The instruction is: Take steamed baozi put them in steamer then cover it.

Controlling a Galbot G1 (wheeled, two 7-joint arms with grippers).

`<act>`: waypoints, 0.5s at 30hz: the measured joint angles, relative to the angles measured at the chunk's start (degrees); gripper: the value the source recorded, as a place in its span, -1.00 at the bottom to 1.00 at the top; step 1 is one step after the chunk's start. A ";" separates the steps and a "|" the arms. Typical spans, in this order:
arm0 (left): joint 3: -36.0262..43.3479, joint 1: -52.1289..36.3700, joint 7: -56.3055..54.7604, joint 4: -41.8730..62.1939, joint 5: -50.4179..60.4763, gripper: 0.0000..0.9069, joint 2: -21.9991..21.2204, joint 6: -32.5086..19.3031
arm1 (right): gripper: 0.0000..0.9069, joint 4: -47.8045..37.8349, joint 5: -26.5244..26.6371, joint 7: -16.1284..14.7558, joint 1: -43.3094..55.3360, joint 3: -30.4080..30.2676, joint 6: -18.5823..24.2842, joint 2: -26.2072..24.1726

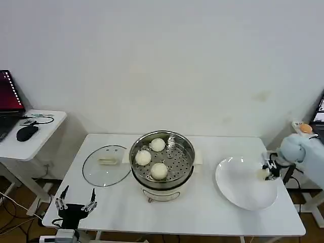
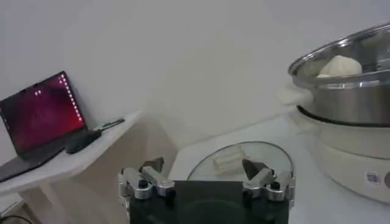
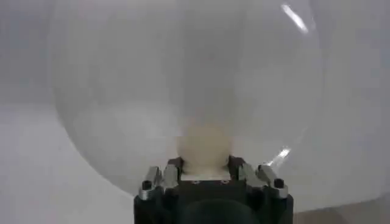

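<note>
- Right pincer [image 1: 267, 171] sits at the 3 o'clock rim of the white plate [image 1: 243, 195], at the right side of the surface [image 1: 202, 212]. In the right wrist view its fingers [image 3: 172, 171] press both flanks of the fourth baozi [image 3: 205, 146], closed about it; the bun lies directly between the fingertips, on the plate.
- Governing relation: the steamer [image 1: 188, 148] lies toward 9 o'clock from the right pincer, across the plate. The bun, being round, has no long axis to align.
- Three baozi [image 1: 159, 171] already rest on the perforated floor; open floor remains on the steamer's 3 o'clock side, nearest the loaded pincer. Judgement: lift and carry leftward over the steel rim is the next requirement.
- The glass cover [image 1: 105, 164] lies flat at the steamer's 9 o'clock, just beside it, handle up.
- Left pincer [image 1: 76, 202] hovers at the surface's near-left corner, fingers [image 2: 144, 181] spread wide and empty; the cover lies just beyond it, so this arm is nearer the cover.
</note>
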 measured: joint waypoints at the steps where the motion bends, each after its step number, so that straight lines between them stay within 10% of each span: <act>1: 0.01 -0.03 -0.01 -0.09 0.08 1.00 -0.08 0.00 | 0.13 1.02 0.87 0.05 1.53 -0.71 -0.30 -0.06; 15: 0.16 -0.71 -0.07 -0.25 0.88 1.00 -0.99 0.04 | 0.16 10.68 17.31 4.04 25.12 -15.10 -7.12 9.90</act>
